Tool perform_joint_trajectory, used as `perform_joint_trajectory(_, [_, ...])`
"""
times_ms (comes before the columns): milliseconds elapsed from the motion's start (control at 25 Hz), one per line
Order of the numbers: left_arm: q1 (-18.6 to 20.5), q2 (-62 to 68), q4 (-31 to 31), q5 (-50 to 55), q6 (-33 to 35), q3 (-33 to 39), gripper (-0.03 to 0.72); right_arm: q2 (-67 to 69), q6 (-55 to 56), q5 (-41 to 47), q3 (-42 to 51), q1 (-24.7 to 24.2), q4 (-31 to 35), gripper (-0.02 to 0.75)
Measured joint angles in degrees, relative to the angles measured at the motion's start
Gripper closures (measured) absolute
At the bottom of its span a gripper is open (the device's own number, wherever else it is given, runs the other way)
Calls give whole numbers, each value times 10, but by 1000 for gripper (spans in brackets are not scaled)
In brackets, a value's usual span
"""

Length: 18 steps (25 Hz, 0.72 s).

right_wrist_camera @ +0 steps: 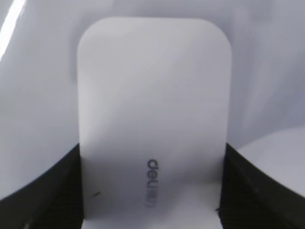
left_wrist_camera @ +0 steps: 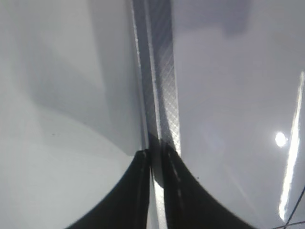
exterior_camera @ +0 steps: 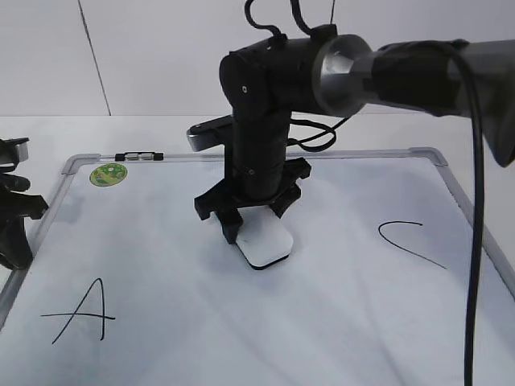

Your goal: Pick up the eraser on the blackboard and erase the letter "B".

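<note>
The right gripper (exterior_camera: 251,229) reaches down over the middle of the blackboard (exterior_camera: 386,322), and its two black jaws pinch the sides of the white eraser (exterior_camera: 266,241), which sits flat on the board between the black letter A (exterior_camera: 83,313) and the letter C (exterior_camera: 409,240). No letter B shows. The left gripper (left_wrist_camera: 156,176) waits over the board's grey frame (left_wrist_camera: 159,71), jaws pressed nearly together around nothing.

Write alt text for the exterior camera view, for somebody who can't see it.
A black robot arm reaches in from the right, its right pincer closed on a white eraser resting on the middle of a whiteboard. A handwritten A sits lower left, a C at right, and a green sticker in the top left corner.
</note>
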Motion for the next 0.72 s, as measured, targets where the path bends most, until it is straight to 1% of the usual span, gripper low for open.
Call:
perform_joint_trajectory(280, [0, 0, -1, 1, 0, 0, 639, -38, 0, 44, 11, -10, -19, 216])
perform_joint_trajectory(560, [0, 0, -1, 1, 0, 0, 639, -108, 4, 51, 11, -12, -30, 216])
perform_joint_trajectory(720, [0, 0, -1, 1, 0, 0, 639, -139, 13, 52, 11, -20, -53, 216])
